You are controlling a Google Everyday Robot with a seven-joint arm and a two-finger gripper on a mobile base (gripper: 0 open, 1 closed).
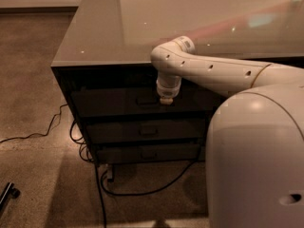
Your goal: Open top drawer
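The top drawer (107,103) is the uppermost dark grey front under the counter, and it looks closed. Its small rectangular pull (146,100) sits at the centre. My white arm reaches in from the right and bends down over the counter edge. My gripper (166,99) points down in front of the drawer face, just right of the pull and at the same height. Only its pale tip shows below the wrist. I cannot tell whether it touches the pull.
Two slimmer drawer fronts, middle (148,130) and bottom (148,153), sit below. The glossy counter top (118,27) overhangs them. Black cables (101,186) trail on the floor under the cabinet. My white body (256,160) fills the lower right. A dark object (7,194) lies at the lower left.
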